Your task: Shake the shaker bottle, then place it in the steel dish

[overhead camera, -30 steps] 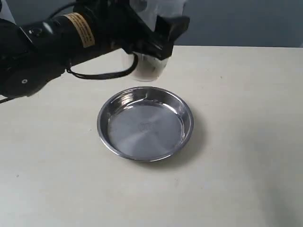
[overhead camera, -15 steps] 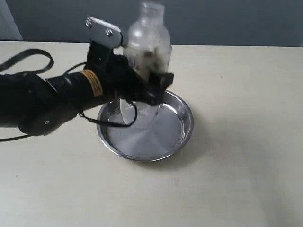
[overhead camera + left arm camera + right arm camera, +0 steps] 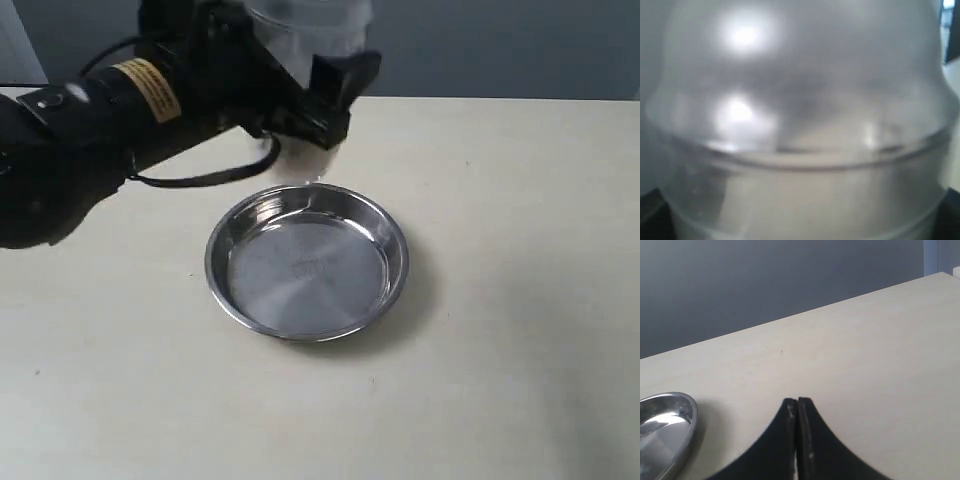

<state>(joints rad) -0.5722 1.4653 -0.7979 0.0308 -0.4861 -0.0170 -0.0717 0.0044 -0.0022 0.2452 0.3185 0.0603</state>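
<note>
The left gripper (image 3: 305, 105) was clenched around the shaker bottle (image 3: 308, 30), its black fingers (image 3: 343, 78) pressed against the frosted wall. The blurred bottle sat at the upper middle of the exterior frame, outside the steel dish (image 3: 300, 275) and just beyond its far rim. The right gripper (image 3: 797, 412) had its jaws pressed together on nothing, well above the pale table (image 3: 865, 340) and away from the dish, while the dish lay empty at centre frame.
</note>
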